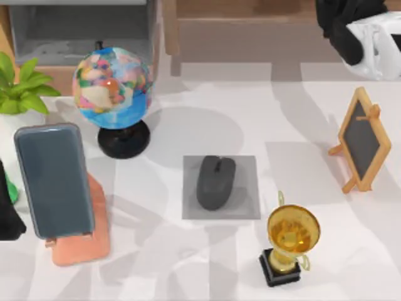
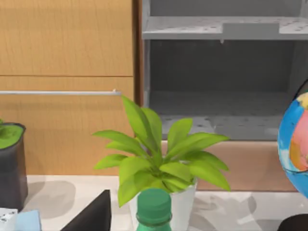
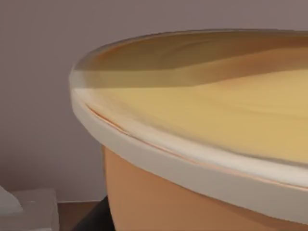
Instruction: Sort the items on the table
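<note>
The mouse (image 1: 216, 182) lay on a grey mat (image 1: 250, 207) at bench (image 1: 188, 276) centre, long axis twelve to six. The phone (image 1: 53, 179) leaned on its stand at nine o'clock, beside the left arm (image 1: 9, 216). The right arm (image 1: 360, 31) was reaching to the back at one o'clock. Neither arm's jaws could be judged.

my top view is bright and even. soft grey shadows cross the white counter (image 1: 294, 125), and a round one lies just right of the globe (image 1: 113, 88). the trophy (image 1: 292, 233) has small shiny spots. the plant (image 2: 159, 159) looks clear and well lit. the tan bowl (image 3: 202, 144) up close looks soft and blurry.
</note>
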